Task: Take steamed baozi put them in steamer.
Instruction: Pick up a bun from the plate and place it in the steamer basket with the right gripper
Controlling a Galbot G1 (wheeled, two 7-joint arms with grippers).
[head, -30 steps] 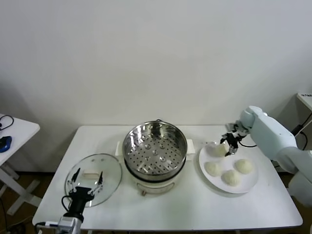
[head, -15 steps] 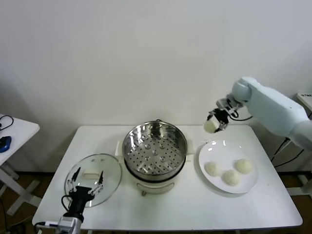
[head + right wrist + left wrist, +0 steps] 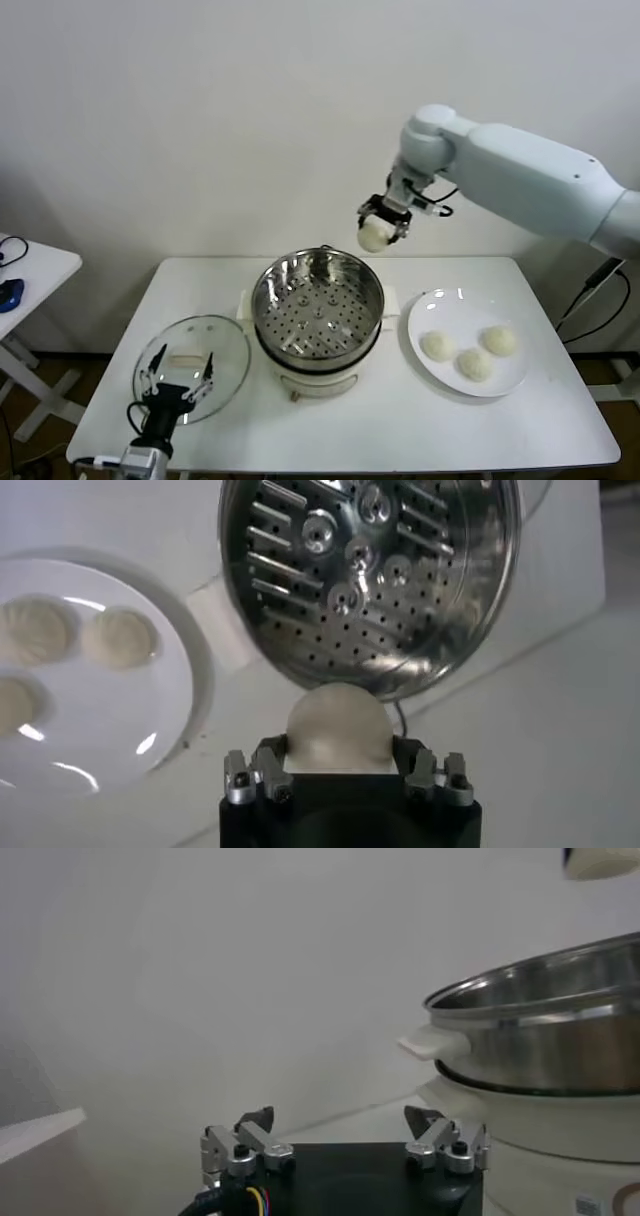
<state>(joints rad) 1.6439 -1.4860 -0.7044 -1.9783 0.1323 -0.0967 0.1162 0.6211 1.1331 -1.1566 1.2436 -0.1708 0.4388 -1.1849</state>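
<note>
One baozi (image 3: pixel 374 236) hangs in the air in the upper middle of the head view, clamped between the fingers (image 3: pixel 268 767) of the right gripper (image 3: pixel 384 218), above and just behind the far right rim of the steamer (image 3: pixel 317 305). In the right wrist view the bun (image 3: pixel 338 726) fills the gap between the fingers, with the steamer's perforated tray (image 3: pixel 362 568) open below it. Nothing lies in the tray and nothing covers the pot. The steamer stands at the centre of the white worktop (image 3: pixel 340 430), on its white base with side handles. Just to its right, in the lower right of the frame, sits a white plate (image 3: pixel 428 372) carrying three more baozi (image 3: pixel 437 346) close together. To the steamer's left, lower left of the frame, a glass lid (image 3: pixel 190 365) lies flat on the worktop, well away from the pot's mouth. The left gripper (image 3: pixel 170 386) sits low at the bottom left, over the lid's near edge, its fingers spread wide and holding nothing. A second white table (image 3: pixel 30 270) shows at the left edge.
</note>
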